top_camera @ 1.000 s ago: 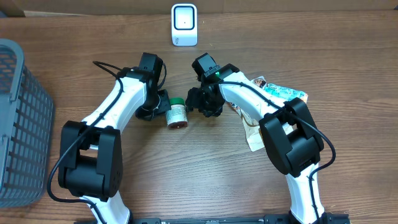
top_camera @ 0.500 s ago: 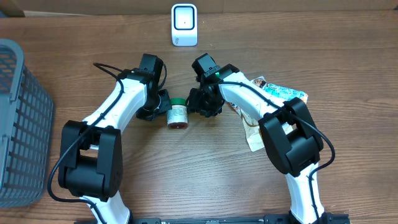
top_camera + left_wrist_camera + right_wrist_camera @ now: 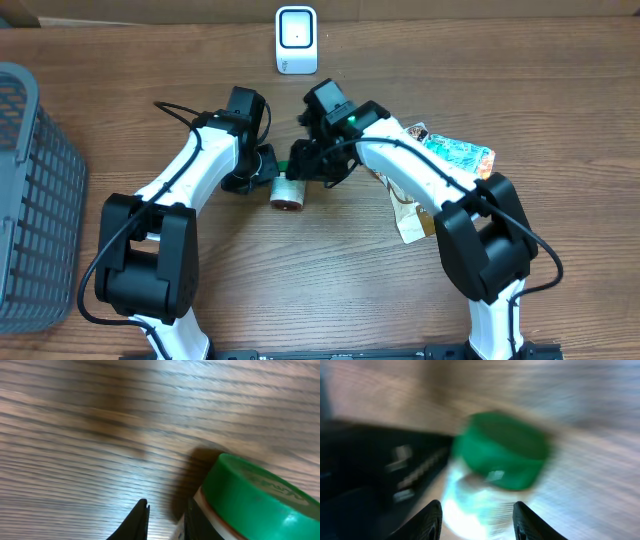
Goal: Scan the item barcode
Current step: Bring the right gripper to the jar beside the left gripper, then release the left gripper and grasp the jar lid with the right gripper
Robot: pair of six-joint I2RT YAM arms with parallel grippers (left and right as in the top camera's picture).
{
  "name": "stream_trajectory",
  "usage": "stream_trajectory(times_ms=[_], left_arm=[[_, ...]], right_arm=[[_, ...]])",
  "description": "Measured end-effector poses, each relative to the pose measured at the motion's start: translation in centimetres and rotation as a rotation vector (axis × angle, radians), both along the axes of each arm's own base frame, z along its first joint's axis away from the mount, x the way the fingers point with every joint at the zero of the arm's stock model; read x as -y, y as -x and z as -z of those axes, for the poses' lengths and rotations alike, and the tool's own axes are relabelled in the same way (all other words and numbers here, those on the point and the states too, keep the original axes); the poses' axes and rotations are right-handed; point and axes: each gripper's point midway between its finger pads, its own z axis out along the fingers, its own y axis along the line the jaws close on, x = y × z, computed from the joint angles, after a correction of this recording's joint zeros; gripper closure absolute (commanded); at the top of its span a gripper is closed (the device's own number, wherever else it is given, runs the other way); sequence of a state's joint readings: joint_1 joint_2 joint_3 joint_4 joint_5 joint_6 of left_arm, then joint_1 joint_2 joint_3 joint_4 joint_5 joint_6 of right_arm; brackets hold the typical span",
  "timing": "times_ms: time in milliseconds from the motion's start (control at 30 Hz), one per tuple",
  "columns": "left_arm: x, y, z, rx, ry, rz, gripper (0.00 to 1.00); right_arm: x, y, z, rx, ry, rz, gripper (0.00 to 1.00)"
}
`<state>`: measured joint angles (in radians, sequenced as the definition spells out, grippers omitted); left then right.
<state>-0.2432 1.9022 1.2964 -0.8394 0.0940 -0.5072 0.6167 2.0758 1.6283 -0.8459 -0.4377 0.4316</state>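
Looking down on the worktop, we see the jar lying on its side near the middle, between the two arms, its green cap pointing toward the far edge. The scanner stands upright at the far edge, well apart from the jar and roughly in line with it. The right tool reaches the jar from the cap end. In the right wrist view its fingers stand on either side of the jar's pale body and appear open, not clamped against it, though that view is badly blurred. The left tool sits just beside the jar on its left. Its two tips are almost together, with only a thin slit between them and nothing in it, and the green cap lies to one side of them rather than between. We cannot tell whether the nearer tip touches the jar. A grey basket fills the left edge of the worktop. A few colourful packets lie on the right, partly under the right arm.
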Motion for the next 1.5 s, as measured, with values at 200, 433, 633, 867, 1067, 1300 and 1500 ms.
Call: stream_trajectory(times_ms=[200, 433, 633, 867, 1067, 1300, 1500], left_arm=[[0.3, 0.1, 0.0, -0.002, 0.009, -0.003, 0.83], [-0.2, -0.1, 0.0, -0.002, 0.008, -0.020, 0.80], [-4.0, -0.9, 0.0, -0.001, -0.003, -0.117, 0.67], [-9.6, -1.5, 0.1, 0.007, -0.048, -0.238, 0.34], [-11.1, -1.8, 0.0, 0.026, -0.121, -0.253, 0.28], [-11.6, -1.8, 0.0, 0.030, -0.150, -0.256, 0.25], [-11.8, -1.8, 0.0, 0.033, -0.157, -0.257, 0.20]], right_arm=[[-0.5, 0.7, -0.9, 0.004, -0.015, -0.023, 0.48], [0.4, 0.7, -0.4, -0.012, 0.033, 0.019, 0.37], [1.5, -0.4, 0.2, -0.002, 0.110, 0.139, 0.28], [1.6, -1.5, 0.4, 0.032, 0.150, 0.256, 0.24], [-0.1, -1.1, 0.1, 0.050, 0.130, 0.263, 0.25], [-0.2, -1.3, 1.3, 0.044, 0.147, 0.279, 0.27], [0.0, -1.4, 2.2, 0.032, 0.162, 0.285, 0.31]])
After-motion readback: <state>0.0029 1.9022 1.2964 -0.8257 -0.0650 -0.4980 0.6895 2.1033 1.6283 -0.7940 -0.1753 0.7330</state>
